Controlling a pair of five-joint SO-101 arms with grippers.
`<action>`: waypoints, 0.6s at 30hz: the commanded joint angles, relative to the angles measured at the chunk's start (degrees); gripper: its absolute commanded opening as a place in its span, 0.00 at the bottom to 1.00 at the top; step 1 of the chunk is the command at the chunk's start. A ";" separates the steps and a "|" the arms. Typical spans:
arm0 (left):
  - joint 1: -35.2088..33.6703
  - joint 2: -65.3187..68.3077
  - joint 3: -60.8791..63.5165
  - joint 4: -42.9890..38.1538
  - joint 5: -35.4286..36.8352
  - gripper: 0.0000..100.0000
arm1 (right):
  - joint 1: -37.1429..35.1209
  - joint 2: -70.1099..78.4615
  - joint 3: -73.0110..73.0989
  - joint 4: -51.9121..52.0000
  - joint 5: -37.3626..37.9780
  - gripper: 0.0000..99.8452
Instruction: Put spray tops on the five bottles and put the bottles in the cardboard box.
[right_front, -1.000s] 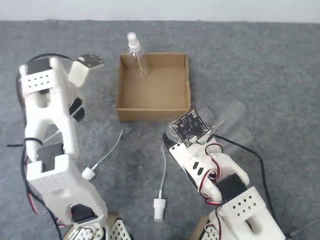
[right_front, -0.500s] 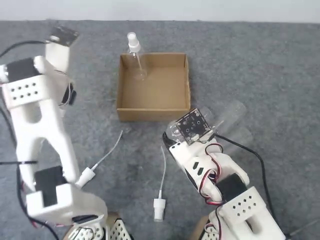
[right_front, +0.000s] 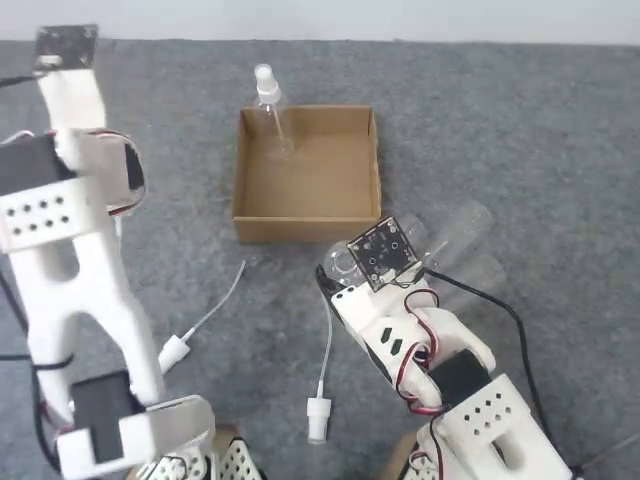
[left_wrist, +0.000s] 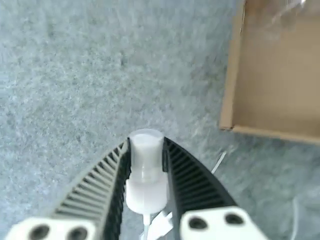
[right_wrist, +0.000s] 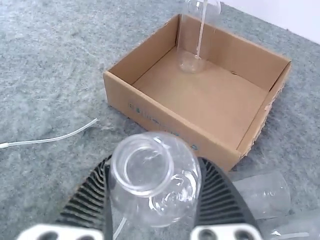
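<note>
The left gripper (left_wrist: 146, 146) is closed narrowly around a white spray top (left_wrist: 145, 187), cap pinched between its ribbed fingers and held above the grey surface (left_wrist: 75, 75). The cardboard box (left_wrist: 231, 100) lies ahead of it and off to the side, toward the right arm.

The right gripper (right_wrist: 154, 166) clasps a clear uncapped bottle (right_wrist: 150, 182), its open mouth facing the wrist camera. Just beyond this gripper is the near wall of the box (right_wrist: 165, 122). At the far corner of the box stands a bottle with its top on (right_front: 272, 120). Two more bare bottles (right_front: 465, 225) (right_front: 480, 270) lie on the surface just beside the right gripper. Two loose spray tops (right_front: 318, 415) (right_front: 175, 348) with their tubes lie behind it, between the arms.
</note>
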 joint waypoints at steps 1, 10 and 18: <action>2.55 -7.38 -3.03 -2.81 7.30 0.01 | -0.66 -2.42 -0.97 -1.71 -0.70 0.01; 10.46 -13.36 -3.03 -3.87 19.96 0.01 | -0.84 -2.51 -0.97 -1.71 -0.70 0.01; 16.79 -17.49 -3.03 -6.86 31.12 0.01 | -0.84 -2.51 -0.97 -1.71 -0.62 0.01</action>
